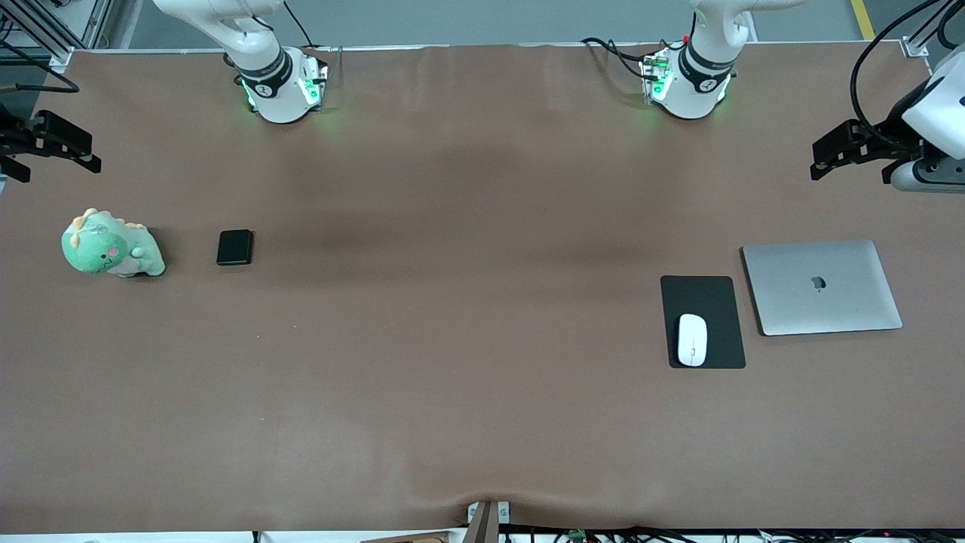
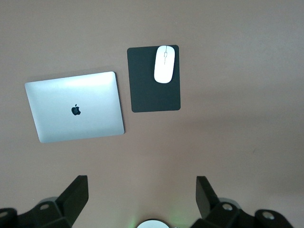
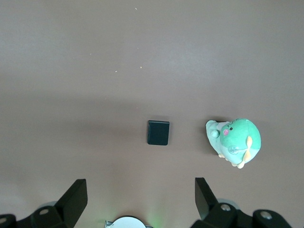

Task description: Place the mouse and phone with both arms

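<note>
My left black two-finger gripper (image 1: 833,154), part cut off at the frame edge in the front view, hangs over bare brown table cloth (image 1: 467,302) at the left arm's end, fingers (image 2: 76,194) spread wide, holding nothing; my right black two-finger gripper (image 1: 64,143), likewise clipped by the frame edge, hangs over the right arm's end, fingers (image 3: 76,197) spread wide, empty. Small glossy white oval mouse (image 1: 692,339): lies on the flat black rectangular mat (image 1: 709,302), in the mat's corner nearest the front camera, long axis running from that camera toward the arm bases, thin grey line along it. Closed silver laptop (image 1: 822,286): just beside the mat toward the left arm's end, dark apple logo on its lid, no readable writing. Small black rounded-corner phone (image 1: 234,247): flat on the cloth near the right arm's end, long axis toward the bases, face blank. Green plush dinosaur (image 1: 109,245): near the phone, closer to the table end; its underside hidden
</note>
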Controlling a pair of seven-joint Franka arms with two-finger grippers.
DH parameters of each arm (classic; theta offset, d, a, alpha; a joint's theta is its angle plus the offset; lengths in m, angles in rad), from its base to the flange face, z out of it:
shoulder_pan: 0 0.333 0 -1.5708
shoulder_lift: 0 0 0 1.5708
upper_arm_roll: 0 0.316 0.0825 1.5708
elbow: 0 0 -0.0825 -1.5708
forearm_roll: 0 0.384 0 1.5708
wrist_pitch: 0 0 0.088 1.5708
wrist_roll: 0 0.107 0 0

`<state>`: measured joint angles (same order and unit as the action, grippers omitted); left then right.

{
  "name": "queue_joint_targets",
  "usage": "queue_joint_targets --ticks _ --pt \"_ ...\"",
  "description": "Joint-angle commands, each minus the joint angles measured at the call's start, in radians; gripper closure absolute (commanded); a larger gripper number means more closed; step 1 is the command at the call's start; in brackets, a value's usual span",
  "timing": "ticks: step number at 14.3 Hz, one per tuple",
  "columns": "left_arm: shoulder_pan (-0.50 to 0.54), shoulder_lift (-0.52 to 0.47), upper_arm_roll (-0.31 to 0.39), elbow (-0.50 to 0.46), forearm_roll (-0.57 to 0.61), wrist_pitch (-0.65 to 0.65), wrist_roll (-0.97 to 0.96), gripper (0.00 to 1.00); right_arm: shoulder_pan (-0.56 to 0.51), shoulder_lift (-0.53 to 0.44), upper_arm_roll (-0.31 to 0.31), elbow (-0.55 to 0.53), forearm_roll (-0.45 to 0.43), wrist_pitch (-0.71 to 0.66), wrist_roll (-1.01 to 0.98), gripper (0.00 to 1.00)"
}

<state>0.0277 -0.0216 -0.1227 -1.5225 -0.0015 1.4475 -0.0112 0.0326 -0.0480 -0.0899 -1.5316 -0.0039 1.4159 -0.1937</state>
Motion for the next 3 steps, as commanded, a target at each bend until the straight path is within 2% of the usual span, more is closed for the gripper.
queue_joint_targets --ticks 1,3 --pt "0.003 -0.008 -0.003 -0.005 0.009 0.005 -0.001 0.00 -0.019 -0.024 -0.001 -0.025 -0.004 -0.008 0.007 0.00" --pt "0.003 -0.008 -0.003 -0.005 0.009 0.005 -0.001 0.00 -0.019 -0.024 -0.001 -0.025 -0.001 -0.009 0.007 0.00"
